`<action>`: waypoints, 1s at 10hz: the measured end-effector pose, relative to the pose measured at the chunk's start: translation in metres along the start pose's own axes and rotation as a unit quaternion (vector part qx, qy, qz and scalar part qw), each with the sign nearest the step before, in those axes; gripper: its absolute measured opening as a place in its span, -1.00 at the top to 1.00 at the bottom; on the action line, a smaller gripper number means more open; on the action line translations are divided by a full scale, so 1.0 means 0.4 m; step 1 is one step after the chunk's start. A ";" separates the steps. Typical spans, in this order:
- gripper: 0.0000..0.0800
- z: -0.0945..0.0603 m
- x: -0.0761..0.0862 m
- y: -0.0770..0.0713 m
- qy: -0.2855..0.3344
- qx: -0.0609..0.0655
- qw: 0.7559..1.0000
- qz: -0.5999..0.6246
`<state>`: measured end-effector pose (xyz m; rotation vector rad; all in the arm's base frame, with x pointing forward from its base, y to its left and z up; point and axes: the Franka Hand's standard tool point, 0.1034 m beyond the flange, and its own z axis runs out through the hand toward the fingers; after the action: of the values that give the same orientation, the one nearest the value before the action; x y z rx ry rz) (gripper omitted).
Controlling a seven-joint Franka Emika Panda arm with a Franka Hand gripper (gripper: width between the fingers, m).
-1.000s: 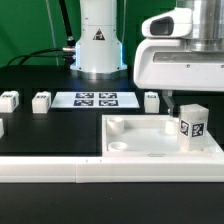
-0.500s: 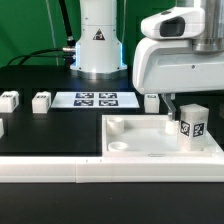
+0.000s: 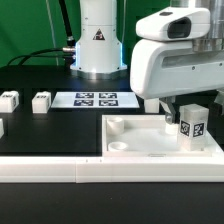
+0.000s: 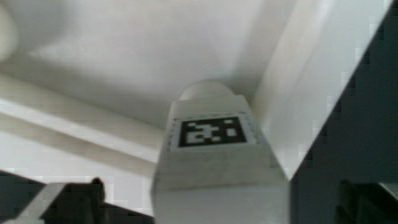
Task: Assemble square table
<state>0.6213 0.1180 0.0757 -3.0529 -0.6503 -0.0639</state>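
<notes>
The square table's white slab (image 3: 140,140) lies at the exterior view's right, with a raised rim and rounded corner pockets. One tagged white leg (image 3: 192,125) stands upright in its right corner pocket. My gripper (image 3: 184,108) hangs just above that leg and is open. In the wrist view the leg (image 4: 214,150) with its tag runs up between the two dark fingers (image 4: 71,203), and a gap shows on each side. Nothing is held. The slab's rim (image 4: 294,70) passes beside the leg.
Loose tagged leg blocks sit on the black table: one (image 3: 9,99), another (image 3: 41,101), a third (image 3: 1,127) at the left edge. The marker board (image 3: 95,99) lies in front of the robot base (image 3: 98,45). A long white rail (image 3: 100,170) runs along the front.
The gripper has shifted toward the exterior view's left, closer over the upright leg. The leg and slab have not moved. The jaws stay open.
</notes>
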 end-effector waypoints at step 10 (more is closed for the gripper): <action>0.28 0.001 -0.001 -0.001 0.006 0.004 0.982 0.191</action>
<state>0.6209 0.1183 0.0752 -3.1027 -0.0543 -0.0710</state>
